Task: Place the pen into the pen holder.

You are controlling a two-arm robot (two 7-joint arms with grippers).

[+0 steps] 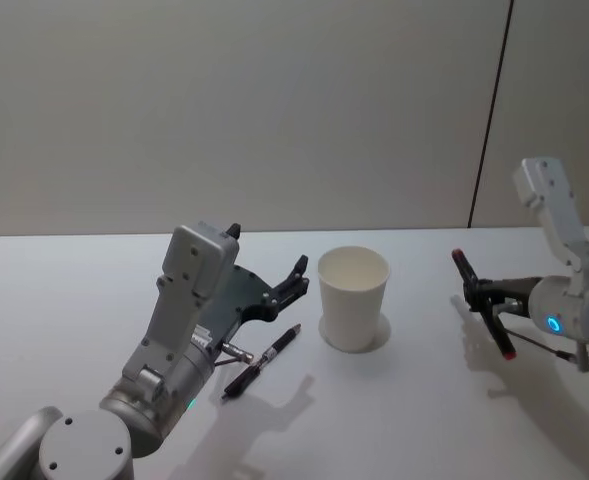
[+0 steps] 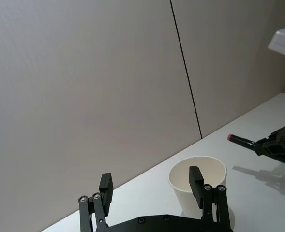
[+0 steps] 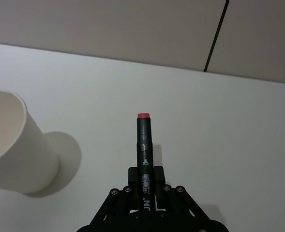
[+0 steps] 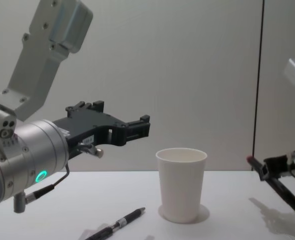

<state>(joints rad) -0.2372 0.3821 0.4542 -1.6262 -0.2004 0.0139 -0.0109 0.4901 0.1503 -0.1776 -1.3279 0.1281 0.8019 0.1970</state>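
Note:
The pen holder, a white paper cup (image 1: 353,300) (image 4: 181,185) (image 3: 11,145) (image 2: 212,169), stands upright mid-table. My right gripper (image 1: 484,297) (image 3: 144,186) (image 4: 267,170) hovers to the cup's right, shut on a thick black pen with red ends (image 1: 494,325) (image 3: 144,140) (image 4: 285,192) (image 2: 239,139), which is tilted and raised off the table. A slim black pen (image 1: 264,360) (image 4: 122,223) lies on the table left of the cup. My left gripper (image 1: 270,252) (image 2: 151,183) (image 4: 137,129) is open and empty, raised above the slim pen and pointing towards the cup.
The white table (image 1: 74,300) ends at a plain grey wall with a dark vertical seam (image 1: 489,120). There is bare tabletop between the cup and the right gripper, and more in front of the cup.

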